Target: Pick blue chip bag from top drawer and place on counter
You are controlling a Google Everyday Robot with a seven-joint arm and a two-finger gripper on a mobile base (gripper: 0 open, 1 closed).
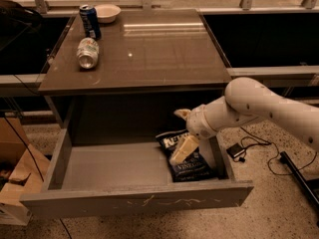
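gripper (180, 136) jaws spread apart, 1 finger (183, 149) over the blue chip bag (185, 158) lying in the top drawer (114, 166), probably lining up a pinch.

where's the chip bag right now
The chip bag lies on the floor of the open drawer, in its right end near the front panel, below the counter. The gripper is right over it.

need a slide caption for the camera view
Robot claw reaches over the blue chip bag in the open top drawer; two cans and a bowl sit on the counter.
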